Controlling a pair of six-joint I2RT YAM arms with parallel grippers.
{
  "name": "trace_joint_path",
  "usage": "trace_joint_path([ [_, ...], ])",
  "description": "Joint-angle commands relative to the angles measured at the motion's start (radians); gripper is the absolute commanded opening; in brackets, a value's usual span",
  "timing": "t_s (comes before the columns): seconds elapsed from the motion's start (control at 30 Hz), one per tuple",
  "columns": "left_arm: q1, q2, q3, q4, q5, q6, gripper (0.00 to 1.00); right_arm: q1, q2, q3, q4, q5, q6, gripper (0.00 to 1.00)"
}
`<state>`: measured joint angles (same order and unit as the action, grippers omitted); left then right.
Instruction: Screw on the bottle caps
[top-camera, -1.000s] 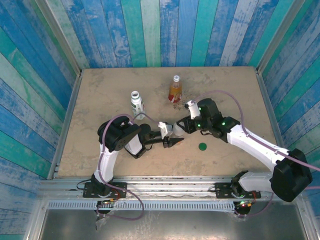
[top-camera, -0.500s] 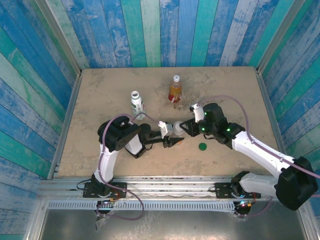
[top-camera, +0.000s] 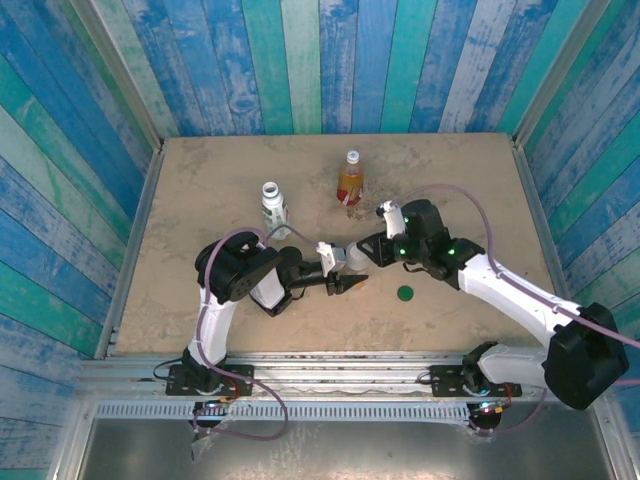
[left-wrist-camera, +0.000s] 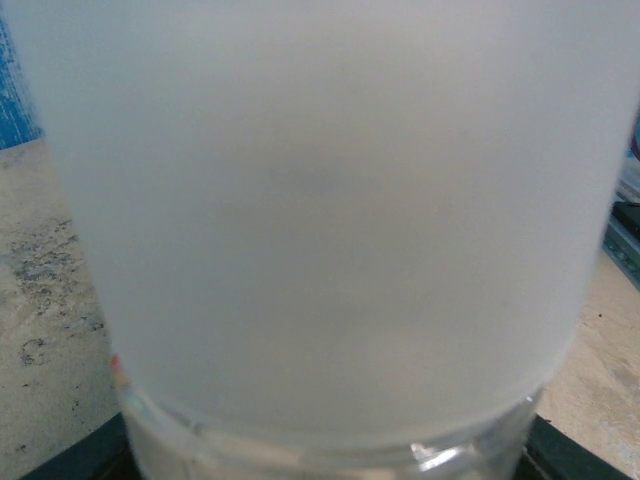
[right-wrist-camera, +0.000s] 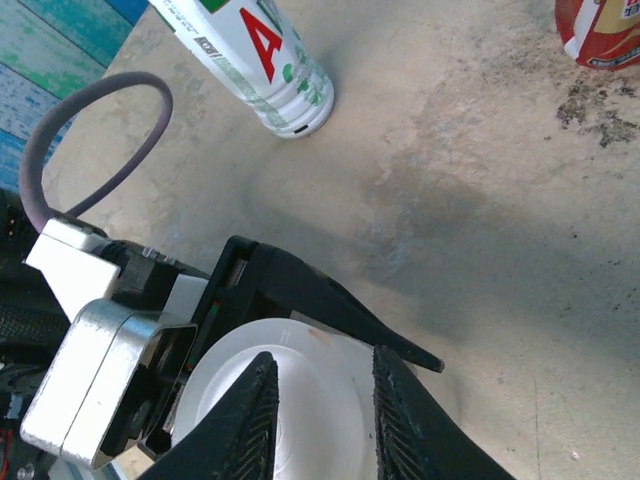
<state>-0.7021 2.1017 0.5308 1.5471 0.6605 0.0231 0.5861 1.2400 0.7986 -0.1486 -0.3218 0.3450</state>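
My left gripper (top-camera: 345, 273) is shut on the short clear bottle (left-wrist-camera: 330, 458) and holds it upright at the table's middle. The wide translucent whitish cap (left-wrist-camera: 320, 200) sits on the bottle's top, and it also shows from above (right-wrist-camera: 320, 395). My right gripper (right-wrist-camera: 325, 420) hovers over that cap with its jaws a little apart, one fingertip (right-wrist-camera: 258, 415) above the cap's top face and the other at its rim. In the top view the right gripper (top-camera: 367, 252) meets the left one over the bottle. A dark green cap (top-camera: 405, 294) lies on the table to the right.
The white-labelled bottle (top-camera: 274, 205) with green print stands behind the left arm and appears near the top (right-wrist-camera: 265, 60) of the right wrist view. The amber bottle (top-camera: 350, 178) with a red label (right-wrist-camera: 600, 30) stands farther back. Blue plank walls enclose the table (top-camera: 200, 190).
The right gripper has stayed over the whitish cap while its wrist shifted slightly, and its jaws have drawn closer together. The left gripper and bottle have not moved.
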Motion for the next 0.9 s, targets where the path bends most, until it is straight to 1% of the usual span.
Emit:
trace_joint_path([
  [0.0, 0.000, 0.044, 0.000, -0.077, -0.001, 0.008, 0.54, -0.014, 0.016, 0.003, -0.043, -0.024, -0.005, 0.27],
  [0.1, 0.000, 0.049, 0.001, -0.069, -0.004, 0.003, 0.54, -0.014, -0.001, -0.013, -0.046, -0.031, 0.000, 0.23],
  [0.17, 0.000, 0.056, -0.004, -0.041, -0.030, -0.015, 0.53, -0.014, -0.021, -0.030, -0.049, -0.037, 0.008, 0.22],
  [0.3, 0.003, 0.063, -0.002, -0.043, -0.063, -0.031, 0.53, -0.015, -0.072, -0.066, -0.045, -0.063, 0.038, 0.21],
  [0.5, 0.003, 0.061, 0.010, -0.074, -0.072, -0.028, 0.53, -0.014, -0.117, -0.107, -0.029, -0.158, 0.072, 0.21],
  [0.63, 0.003, 0.056, 0.011, -0.085, -0.065, -0.023, 0.53, -0.015, -0.171, -0.113, -0.022, -0.111, 0.070, 0.21],
  [0.67, 0.004, 0.056, 0.011, -0.087, -0.064, -0.022, 0.53, -0.015, -0.184, -0.114, -0.017, -0.093, 0.071, 0.23],
  [0.73, 0.003, 0.054, 0.011, -0.091, -0.062, -0.019, 0.53, -0.017, -0.208, -0.113, 0.000, -0.047, 0.069, 0.34],
  [0.77, 0.003, 0.054, 0.012, -0.092, -0.060, -0.019, 0.53, -0.017, -0.210, -0.113, 0.011, -0.029, 0.069, 0.36],
  [0.8, 0.003, 0.055, 0.014, -0.091, -0.057, -0.018, 0.53, -0.018, -0.210, -0.109, 0.022, -0.013, 0.069, 0.39],
  [0.87, 0.003, 0.054, 0.013, -0.088, -0.051, -0.020, 0.53, -0.024, -0.188, -0.096, 0.039, -0.004, 0.061, 0.39],
])
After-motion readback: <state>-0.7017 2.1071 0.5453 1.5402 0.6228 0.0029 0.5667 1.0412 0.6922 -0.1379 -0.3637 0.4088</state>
